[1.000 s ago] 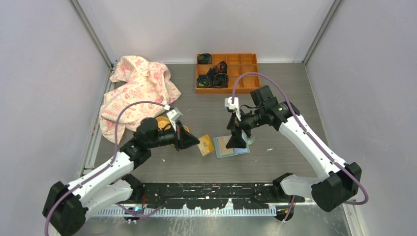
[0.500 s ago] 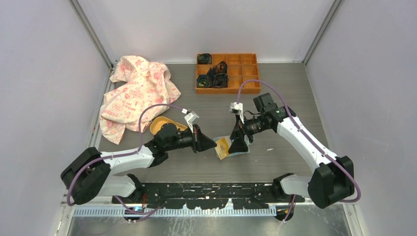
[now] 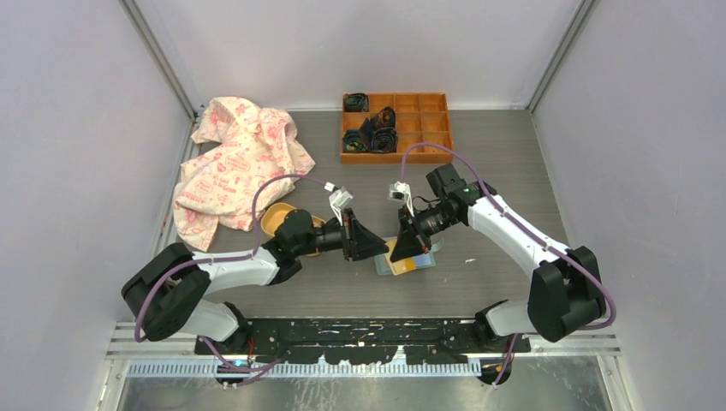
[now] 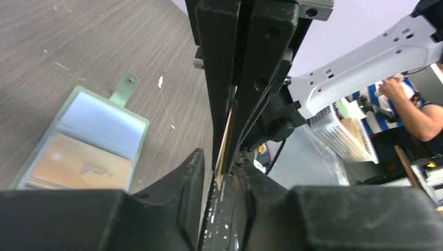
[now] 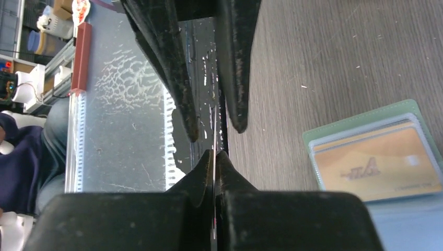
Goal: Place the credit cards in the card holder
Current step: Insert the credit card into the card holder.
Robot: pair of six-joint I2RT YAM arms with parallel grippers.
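Note:
A thin orange credit card (image 4: 225,146) stands edge-on between both grippers, well above the table. My right gripper (image 5: 214,152) is shut on the card (image 5: 214,133), its tips pressed flat against it. My left gripper (image 4: 219,162) faces it from the left with its jaws apart, a small gap showing on each side of the card. In the top view the left gripper (image 3: 381,248) and right gripper (image 3: 397,253) meet tip to tip over the left end of the card holder (image 3: 409,262). The mint-green holder (image 4: 83,141) lies open on the table with an orange card in a clear sleeve (image 5: 379,162).
An orange compartment tray (image 3: 425,128) with dark objects sits at the back. A pink patterned cloth (image 3: 235,163) lies at the back left. A yellow-orange dish (image 3: 276,218) rests beside the left arm.
The left arm carried the card rightward to the right gripper. The right gripper, open before, closed on the card. The left jaws have parted from it.

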